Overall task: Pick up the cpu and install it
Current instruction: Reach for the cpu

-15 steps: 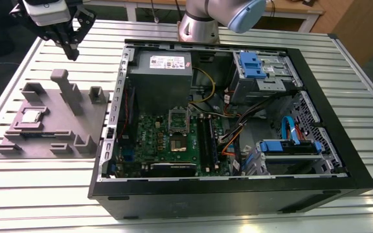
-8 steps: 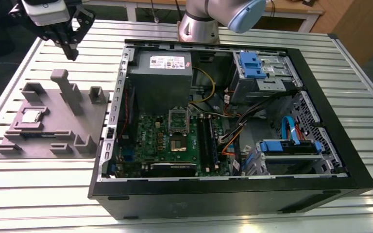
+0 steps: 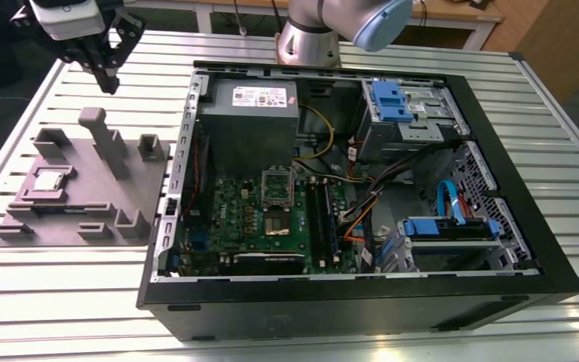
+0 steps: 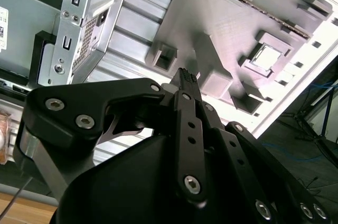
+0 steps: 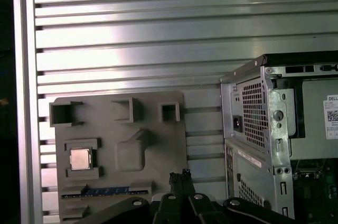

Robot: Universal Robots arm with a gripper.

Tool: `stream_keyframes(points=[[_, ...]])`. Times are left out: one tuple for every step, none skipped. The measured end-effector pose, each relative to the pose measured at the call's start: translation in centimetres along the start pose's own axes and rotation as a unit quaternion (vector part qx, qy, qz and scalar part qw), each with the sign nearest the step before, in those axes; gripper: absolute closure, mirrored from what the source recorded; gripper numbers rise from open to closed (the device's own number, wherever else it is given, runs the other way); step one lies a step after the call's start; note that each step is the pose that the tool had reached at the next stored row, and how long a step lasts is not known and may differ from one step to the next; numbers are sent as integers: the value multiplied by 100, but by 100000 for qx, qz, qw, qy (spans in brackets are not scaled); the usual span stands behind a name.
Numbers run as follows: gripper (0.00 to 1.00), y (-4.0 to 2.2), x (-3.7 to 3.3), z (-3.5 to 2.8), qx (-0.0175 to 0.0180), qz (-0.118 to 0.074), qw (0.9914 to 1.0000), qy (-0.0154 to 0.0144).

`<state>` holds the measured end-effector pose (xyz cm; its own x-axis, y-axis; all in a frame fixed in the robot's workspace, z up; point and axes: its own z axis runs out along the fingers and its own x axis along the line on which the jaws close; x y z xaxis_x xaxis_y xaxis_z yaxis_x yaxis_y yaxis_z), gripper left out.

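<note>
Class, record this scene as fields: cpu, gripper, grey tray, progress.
cpu: in a recess of the grey tray
gripper: shut, empty, raised above the slatted table, apart from the cpu
grey tray: on that table, at the exterior view's left of the open computer case
progress: cpu not yet picked up

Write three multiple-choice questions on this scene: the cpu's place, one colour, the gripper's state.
1. Where is the cpu?
A. in the motherboard socket
B. in a recess of the grey tray beside the computer case
C. on the bare table

2. What colour are the plastic drive holders in the case?
A. red
B. white
C. blue

3. How is the gripper?
A. shut and empty, in the air outside the case
B. shut on the cpu
C. open, inside the case

1 B: the silver chip sits in the tray.
2 C: both holders are blue.
3 A: it hangs closed, holding nothing.
</note>
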<state>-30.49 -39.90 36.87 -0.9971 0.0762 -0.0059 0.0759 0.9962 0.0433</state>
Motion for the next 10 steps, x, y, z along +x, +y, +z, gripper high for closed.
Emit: stream_keyframes(points=[[90,0,6,0,4,3,100000,2],[90,-1,12,0,3,3,100000,3],[90,-1,18,0,2,0,100000,3],[90,-2,25,1,-1,1,100000,0],[90,-2,32,1,0,1,100000,2],[90,-3,37,1,1,3,100000,3],[90,-3,43,1,-2,1,100000,-4],[90,-4,48,1,-1,1,100000,1],[90,-4,55,1,1,2,100000,4],[90,-4,61,1,3,4,100000,3]])
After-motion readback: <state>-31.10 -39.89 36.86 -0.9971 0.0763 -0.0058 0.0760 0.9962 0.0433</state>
